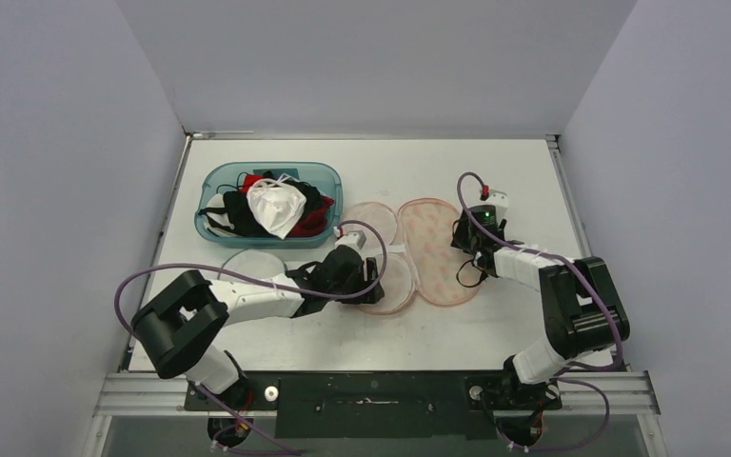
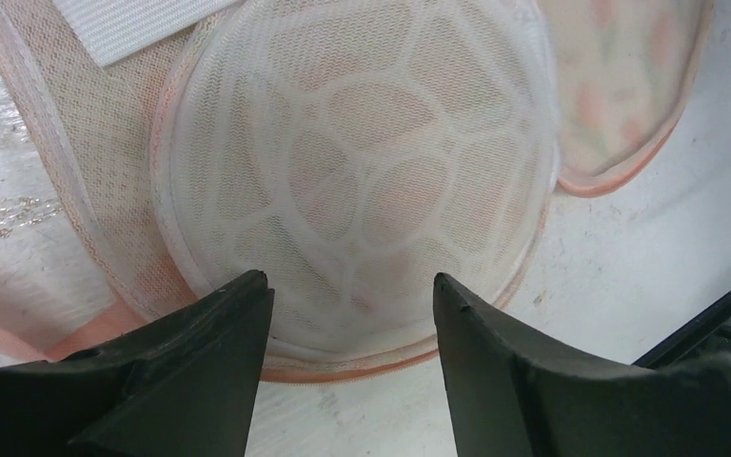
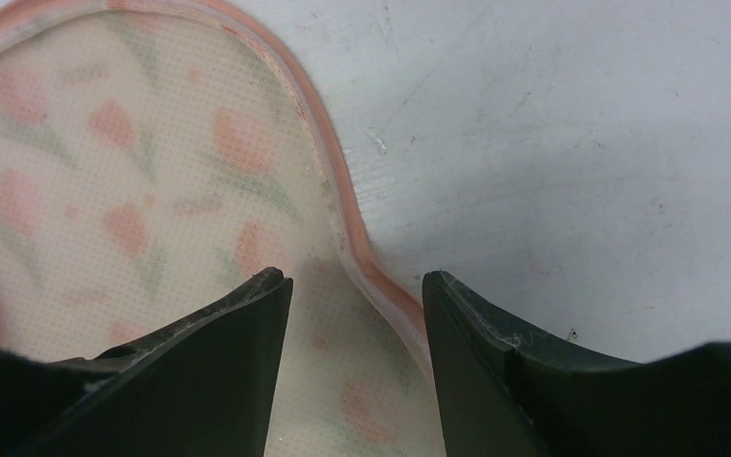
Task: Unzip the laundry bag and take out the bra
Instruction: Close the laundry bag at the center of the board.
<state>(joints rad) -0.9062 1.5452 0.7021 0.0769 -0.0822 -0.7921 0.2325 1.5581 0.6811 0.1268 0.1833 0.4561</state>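
**Left end effector** (image 2: 352, 281): jaws spread, nothing between them, poised over the near edge of a white mesh dome (image 2: 352, 171) with a moulded rib frame.

**Right end effector** (image 3: 357, 276): jaws likewise spread, straddling the pink rim (image 3: 328, 181) of the tulip-printed panel (image 3: 133, 162). Contact could not be confirmed.

**Task items:** The laundry bag (image 1: 433, 252) lay unzipped and folded open at the middle of the tabletop (image 3: 581, 143), between the two arms. The bra could not be positively told from the bag's own cups. A white band (image 2: 143, 24) at the far edge of the dome may have belonged to it.

**Risks noted:**
- If the left end effector closed on the dome, it could seize the bag's cage rather than the garment, or both layers together, and the bag would lift with it.
- The right end effector, set over a thin rim, could slip off and fail to anchor the bag.
- The teal basket (image 1: 266, 165) of clothing at far left stood just beside the bag, so a dragged bag could catch it.
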